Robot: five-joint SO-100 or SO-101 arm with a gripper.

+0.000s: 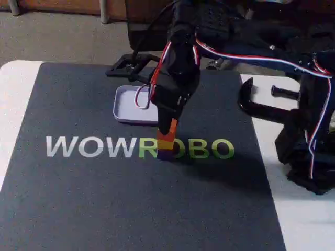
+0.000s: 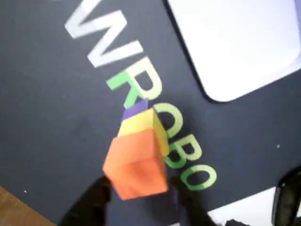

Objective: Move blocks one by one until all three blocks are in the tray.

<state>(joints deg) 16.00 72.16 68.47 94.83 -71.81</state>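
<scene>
A: Where were the blocks?

B: Stacked on the surface [image 1: 78,198], orange block [image 2: 136,162] on top, yellow block [image 2: 141,123] under it, purple block [image 2: 134,108] lowest. The fingers [image 2: 138,197] flanked the orange one; a closed grip I could not confirm.

A: Why from above?

B: Probably to lift the top one alone. The tray [image 1: 125,107] lay empty just behind the fingers.

The black arm [image 1: 180,68] reaches down steeply over the mat's middle, its gripper [image 1: 168,130] pointing almost straight down, and in the wrist view the dark fingers [image 2: 94,202] flank the orange block [image 2: 136,162]
</scene>
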